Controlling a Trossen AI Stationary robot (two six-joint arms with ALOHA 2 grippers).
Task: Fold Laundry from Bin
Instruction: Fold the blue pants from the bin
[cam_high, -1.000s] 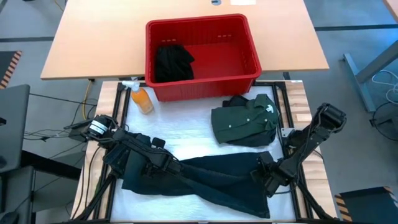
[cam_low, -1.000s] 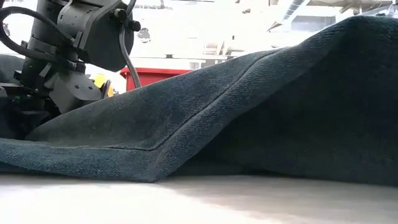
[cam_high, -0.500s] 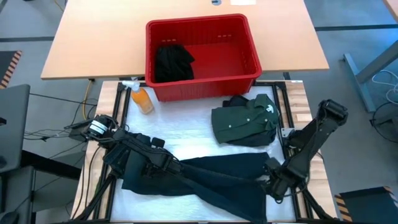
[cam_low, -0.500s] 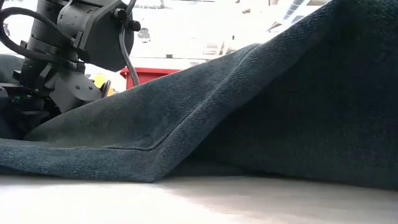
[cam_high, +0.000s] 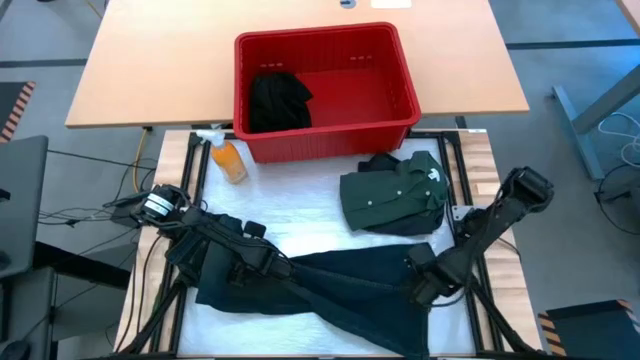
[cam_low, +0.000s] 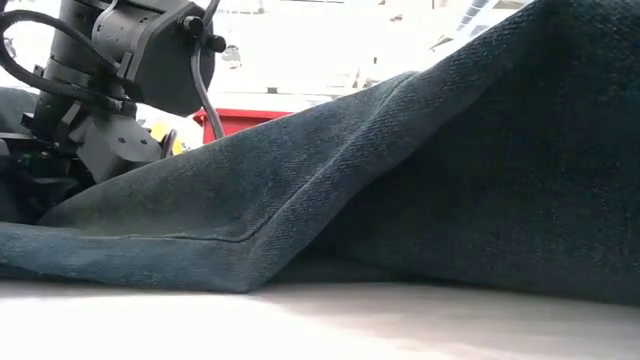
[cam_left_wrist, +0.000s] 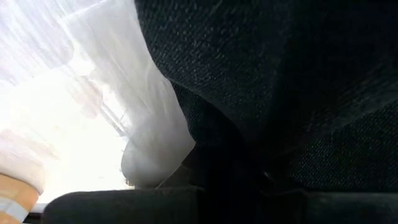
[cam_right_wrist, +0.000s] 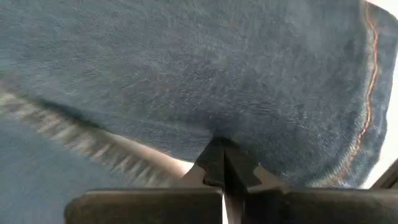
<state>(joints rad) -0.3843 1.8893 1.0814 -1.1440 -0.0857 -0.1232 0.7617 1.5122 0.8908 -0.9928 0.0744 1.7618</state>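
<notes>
The right gripper (cam_right_wrist: 222, 163) is pinched tight on a fold of the jeans (cam_high: 340, 290), which lie spread across the near bench (cam_high: 300, 215). The left gripper (cam_high: 268, 268) is clamped on their other end. A green shirt (cam_high: 392, 193) lies folded beside the bin (cam_high: 325, 45), which holds a black garment (cam_high: 276, 98).
</notes>
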